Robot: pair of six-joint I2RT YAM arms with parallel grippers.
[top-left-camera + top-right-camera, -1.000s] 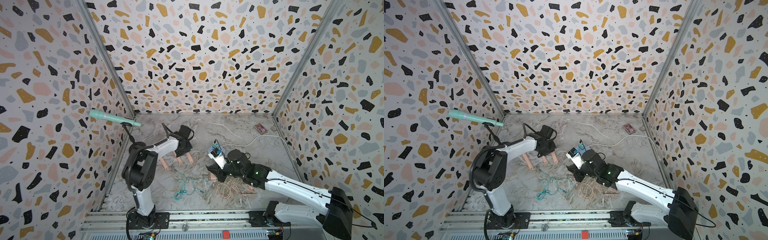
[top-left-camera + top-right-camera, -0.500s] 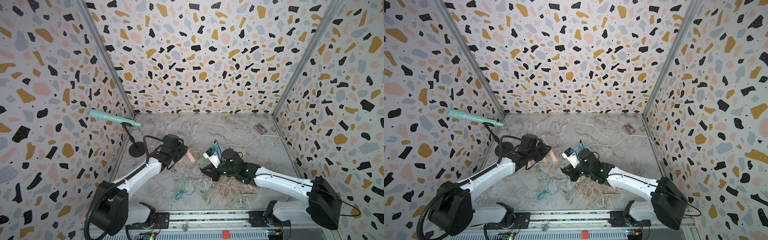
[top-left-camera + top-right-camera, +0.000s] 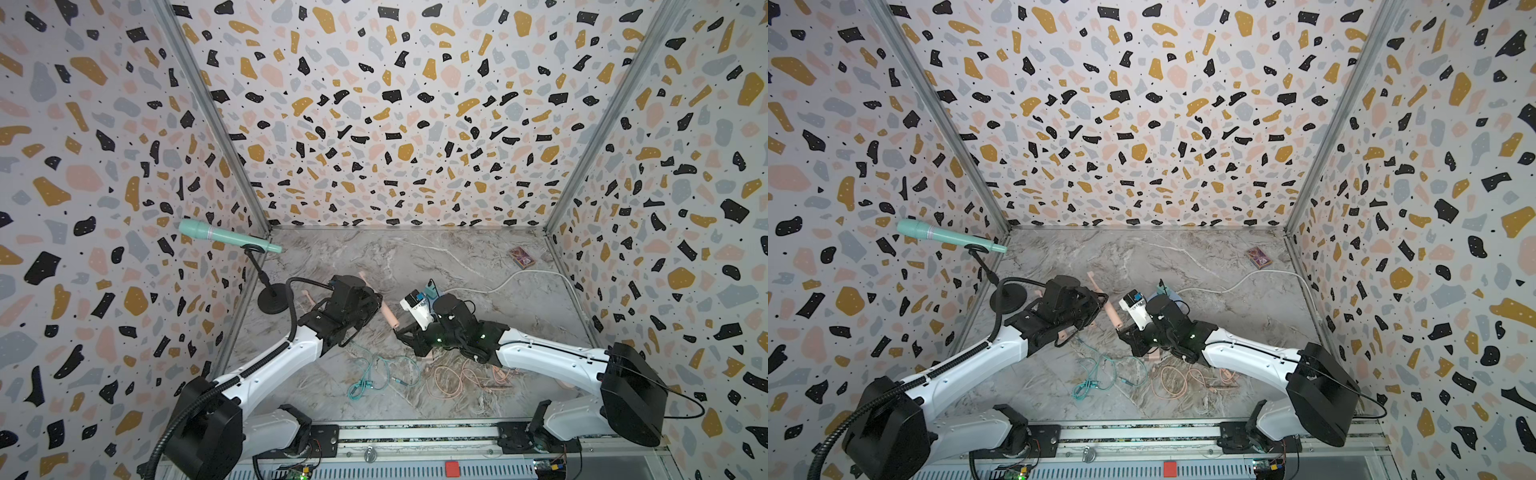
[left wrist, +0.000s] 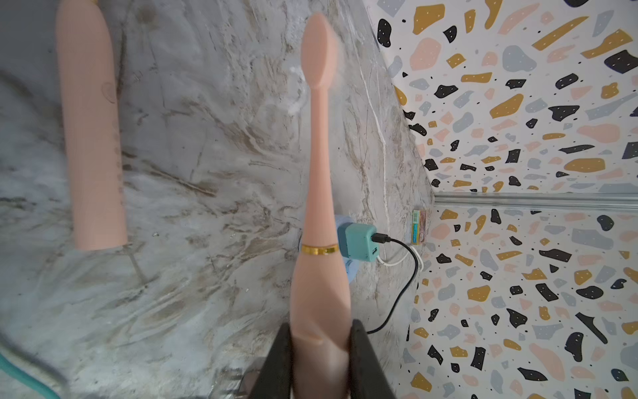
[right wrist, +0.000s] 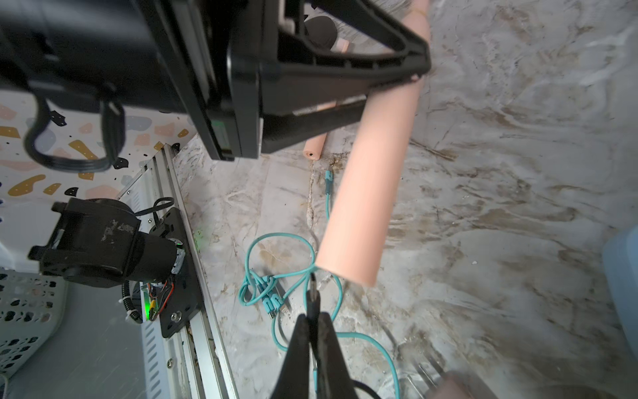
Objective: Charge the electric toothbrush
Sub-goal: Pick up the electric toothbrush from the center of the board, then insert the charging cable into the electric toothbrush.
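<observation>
We are gripping the toothbrush (image 4: 319, 207) in the left gripper (image 4: 319, 331), clamped on the upper handle just below the gold ring, with the brush head pointing away from the wrist. Over the last second the left arm (image 3: 266, 365) has gone from an upright fold into a long reach. That has carried the toothbrush toward the middle, and in both top views its butt end is now facing the right gripper (image 3: 405, 332). That gripper is pinching a thin black plug (image 5: 311, 290) and has edged in to meet the toothbrush. The plug tip is now sitting just beside the rim of the butt end, not yet inside. The black cable (image 4: 404, 286) is coming off the teal adapter (image 4: 359, 241), and we are taking it to be the plug's own lead. So we are judging the presenting done and only the insertion left. The port itself is hidden from us, so lining up the plug is the delicate part.
</observation>
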